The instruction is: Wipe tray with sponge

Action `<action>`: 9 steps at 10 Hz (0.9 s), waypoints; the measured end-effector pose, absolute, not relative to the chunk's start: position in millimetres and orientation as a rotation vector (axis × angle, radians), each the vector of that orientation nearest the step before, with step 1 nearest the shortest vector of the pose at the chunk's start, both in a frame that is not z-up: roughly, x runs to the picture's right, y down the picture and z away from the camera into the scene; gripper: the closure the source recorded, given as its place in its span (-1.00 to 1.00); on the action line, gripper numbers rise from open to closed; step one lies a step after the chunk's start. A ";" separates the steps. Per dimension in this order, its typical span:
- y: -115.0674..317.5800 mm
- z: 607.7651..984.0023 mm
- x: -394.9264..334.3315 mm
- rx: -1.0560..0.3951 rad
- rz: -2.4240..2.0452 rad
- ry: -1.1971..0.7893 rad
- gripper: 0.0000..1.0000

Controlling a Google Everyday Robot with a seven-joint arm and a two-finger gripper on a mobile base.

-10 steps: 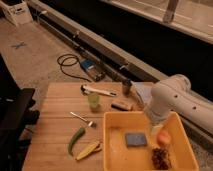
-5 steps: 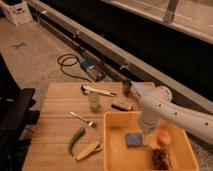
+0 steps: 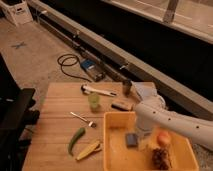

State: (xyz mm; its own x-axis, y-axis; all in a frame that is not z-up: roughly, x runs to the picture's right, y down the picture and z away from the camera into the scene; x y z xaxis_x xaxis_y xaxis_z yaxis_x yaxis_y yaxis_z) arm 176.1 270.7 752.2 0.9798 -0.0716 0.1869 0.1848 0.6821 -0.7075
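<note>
The large yellow tray (image 3: pixel 114 150) sits on the right part of the wooden table. The small blue-grey sponge (image 3: pixel 131 140) lies flat inside it, near its far left area. My white arm reaches in from the right over the tray. The gripper (image 3: pixel 140 133) hangs at its end, just right of and above the sponge, very close to it. I cannot tell whether it touches the sponge.
An orange fruit (image 3: pixel 163 138) and a brown lumpy item (image 3: pixel 160 158) lie in the tray. On the table are a green pepper (image 3: pixel 76 140), a yellow item (image 3: pixel 88 149), a fork (image 3: pixel 82 119), a green cup (image 3: pixel 94 102), a dark block (image 3: pixel 121 105) and a white-handled tool (image 3: pixel 98 90).
My arm has swung left and down over the tray, bringing the gripper from beside the fruit to right next to the sponge. The sponge has not moved.
</note>
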 end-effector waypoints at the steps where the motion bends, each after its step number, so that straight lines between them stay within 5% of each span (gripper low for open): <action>1: 273.1 758.1 177.0 -0.808 -0.117 -0.168 -0.30; 4: 280.0 769.2 184.0 -0.792 -0.041 -0.176 -0.17; 9: 270.2 753.5 186.7 -0.721 -0.022 -0.154 0.79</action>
